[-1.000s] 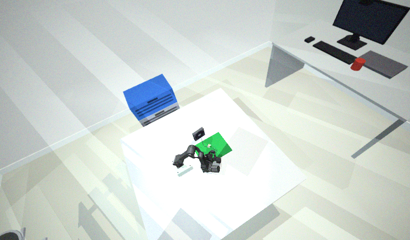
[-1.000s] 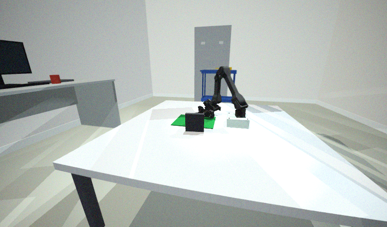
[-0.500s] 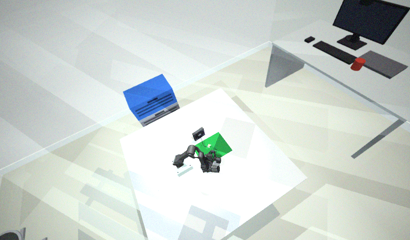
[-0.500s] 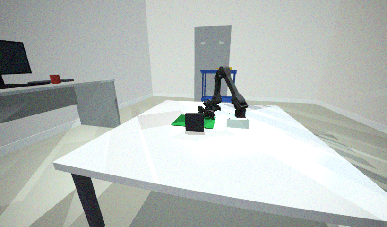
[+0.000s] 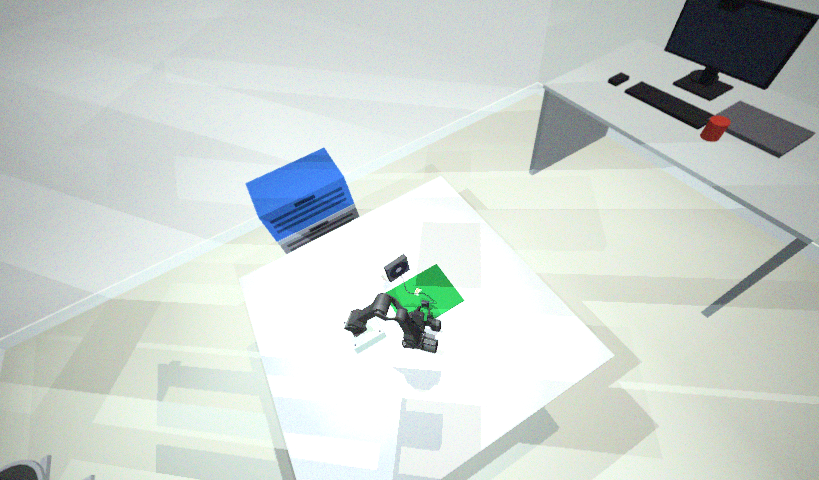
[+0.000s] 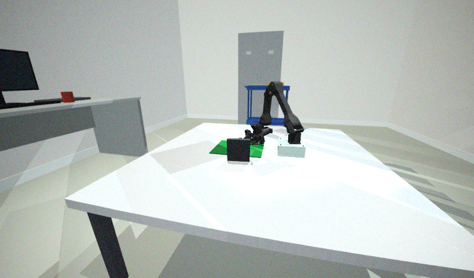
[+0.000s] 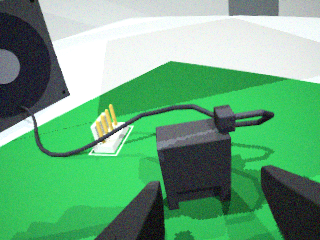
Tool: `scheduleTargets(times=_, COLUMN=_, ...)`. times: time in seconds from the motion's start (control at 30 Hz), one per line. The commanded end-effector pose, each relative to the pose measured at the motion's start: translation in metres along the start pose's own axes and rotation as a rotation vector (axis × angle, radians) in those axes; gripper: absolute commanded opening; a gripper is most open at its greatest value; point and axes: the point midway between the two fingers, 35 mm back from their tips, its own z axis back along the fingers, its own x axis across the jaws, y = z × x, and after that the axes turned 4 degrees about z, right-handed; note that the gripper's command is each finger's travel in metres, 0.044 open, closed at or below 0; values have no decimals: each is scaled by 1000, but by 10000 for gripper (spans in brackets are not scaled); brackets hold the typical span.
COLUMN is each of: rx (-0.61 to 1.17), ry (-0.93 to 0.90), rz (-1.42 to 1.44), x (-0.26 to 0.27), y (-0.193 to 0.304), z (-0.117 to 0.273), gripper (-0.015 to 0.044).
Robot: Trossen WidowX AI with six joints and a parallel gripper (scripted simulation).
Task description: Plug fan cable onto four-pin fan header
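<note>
The dark plug (image 7: 195,160) is upright over the green board (image 5: 438,279) (image 6: 217,148) (image 7: 170,82) in the wrist view; whether its feet touch the board is unclear. My gripper (image 5: 425,304) (image 6: 245,137) (image 7: 211,183) is open, with one finger on each side of the plug's lower part and a wider gap on the right. The white four-pin header (image 5: 418,292) (image 7: 106,147) stands uncovered to the left of and beyond the plug, its gold pins pointing up. The black cable (image 7: 56,154) runs from the fan (image 5: 396,268) (image 6: 238,150) (image 7: 42,55), across the view of the header, to the plug's top.
The fan stands upright just off the board's edge on the white table (image 5: 520,356) (image 6: 198,193). The arm's pale base block (image 5: 371,342) (image 6: 290,150) sits beside the board. A blue cabinet (image 5: 297,184) and a desk (image 5: 627,62) with a monitor stand away from the table.
</note>
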Motion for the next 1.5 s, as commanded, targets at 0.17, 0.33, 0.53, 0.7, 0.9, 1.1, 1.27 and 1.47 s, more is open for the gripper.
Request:
scheduleTargets(times=0.17, rx=25, ry=5, rz=2, x=-2, y=1, z=17, gripper=205)
scheduleTargets(times=0.33, rx=30, ry=3, rz=1, x=-1, y=-1, z=26, gripper=205)
scheduleTargets(times=0.53, rx=31, ry=-2, rz=1, x=0, y=-6, z=37, gripper=205)
scheduleTargets(times=0.7, rx=26, ry=-6, rz=0, x=0, y=-12, z=47, gripper=205)
scheduleTargets(times=0.9, rx=13, ry=-11, rz=1, x=0, y=-21, z=59, gripper=205)
scheduleTargets(times=1.1, rx=-7, ry=-15, rz=3, x=0, y=-32, z=71, gripper=205)
scheduleTargets(times=1.27, rx=-28, ry=-15, rz=6, x=-1, y=-43, z=82, gripper=205)
scheduleTargets(times=1.47, rx=12, ry=-93, rz=-10, x=6, y=-45, z=76, gripper=205)
